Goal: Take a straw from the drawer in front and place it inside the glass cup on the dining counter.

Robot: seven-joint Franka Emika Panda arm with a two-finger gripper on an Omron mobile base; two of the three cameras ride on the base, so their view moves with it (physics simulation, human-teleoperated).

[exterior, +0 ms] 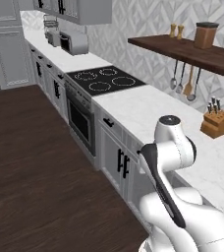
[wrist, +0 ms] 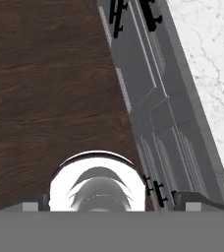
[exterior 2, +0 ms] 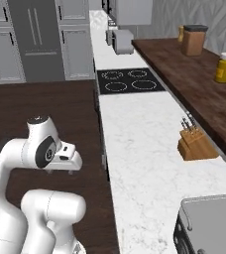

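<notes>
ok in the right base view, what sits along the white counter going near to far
grey appliance → knife block → black cooktop → toaster

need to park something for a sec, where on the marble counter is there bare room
The white counter is bare between the black cooktop and the knife block. It is tighter past the block, toward the grey appliance. The far end by the toaster is narrow.

Base views look forward-down from behind the arm, sharing cooktop and knife block. Hand view faces down, cabinet fronts right of the hand.
</notes>
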